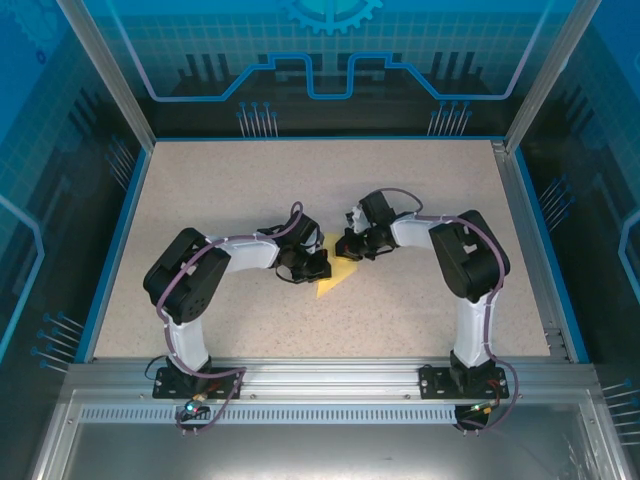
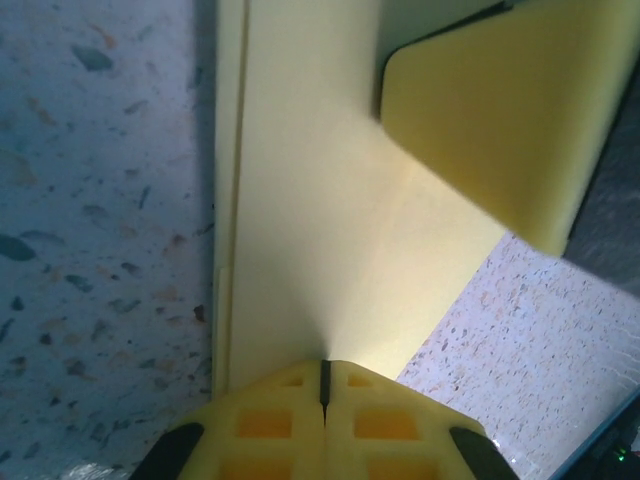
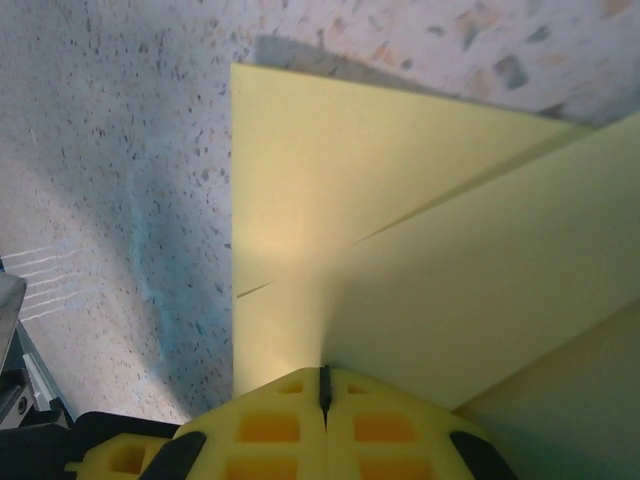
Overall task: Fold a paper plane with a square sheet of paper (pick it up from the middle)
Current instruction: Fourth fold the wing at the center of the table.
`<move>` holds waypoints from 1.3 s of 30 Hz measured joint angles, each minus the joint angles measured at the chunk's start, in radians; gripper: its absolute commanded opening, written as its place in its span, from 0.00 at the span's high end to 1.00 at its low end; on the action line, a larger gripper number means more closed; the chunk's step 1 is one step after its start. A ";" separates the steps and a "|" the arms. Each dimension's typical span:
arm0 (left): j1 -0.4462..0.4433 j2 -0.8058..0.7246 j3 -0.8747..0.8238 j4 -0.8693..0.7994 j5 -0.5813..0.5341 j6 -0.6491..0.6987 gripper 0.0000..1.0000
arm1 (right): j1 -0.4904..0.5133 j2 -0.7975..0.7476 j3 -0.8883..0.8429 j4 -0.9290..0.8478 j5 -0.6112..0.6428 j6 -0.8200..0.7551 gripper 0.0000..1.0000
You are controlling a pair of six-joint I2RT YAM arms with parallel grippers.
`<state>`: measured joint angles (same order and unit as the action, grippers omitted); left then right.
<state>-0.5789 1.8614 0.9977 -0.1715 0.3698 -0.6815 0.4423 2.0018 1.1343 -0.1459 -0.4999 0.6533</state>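
The left claw point(image 2: 323, 372) has its two yellow fingers pressed together, their tips meeting in a thin dark seam. The pale-yellow sheet of paper point(image 2: 320, 220) runs straight into that seam, so this claw is clamped on the sheet's near edge. From the left wrist the paper spreads away from the fingers as a broad flat panel. A narrow strip of a second layer shows along its left side, with a straight fold line between the two. At the upper right of that view a yellow pad point(image 2: 490, 110) with a dark backing lies over the far part of the paper; it looks like a finger of the other arm. The right claw point(image 3: 323, 378) is likewise closed, fingertips together, pinching the same sheet. There the paper fans out from the seam in two overlapping layers: a lower one toward the left with a straight left edge, and an upper one slanting up to the right. A thin dark line marks where the layers part. From above, the left claw point(image 1: 310, 262) and the right claw point(image 1: 353, 245) face each other near the middle of the desk point(image 1: 230, 190), close together. The paper sits between and just below them, showing as a yellow pointed patch on the speckled surface. Both arms bend inward from their bases at the near edge.
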 measured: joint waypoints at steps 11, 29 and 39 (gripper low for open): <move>0.000 -0.011 -0.029 0.043 0.000 0.000 1.00 | -0.127 0.065 0.111 -0.046 0.003 -0.015 0.96; -0.010 -0.020 -0.038 0.057 -0.011 0.000 0.97 | -0.167 -0.034 0.112 -0.077 0.026 -0.027 0.84; -0.037 -0.016 0.006 -0.037 -0.019 0.004 0.95 | -0.146 -0.245 -0.103 -0.035 0.016 -0.002 0.92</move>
<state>-0.6155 1.8458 1.0042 -0.2081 0.3504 -0.6777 0.2966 1.7573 1.0309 -0.1810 -0.4843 0.6510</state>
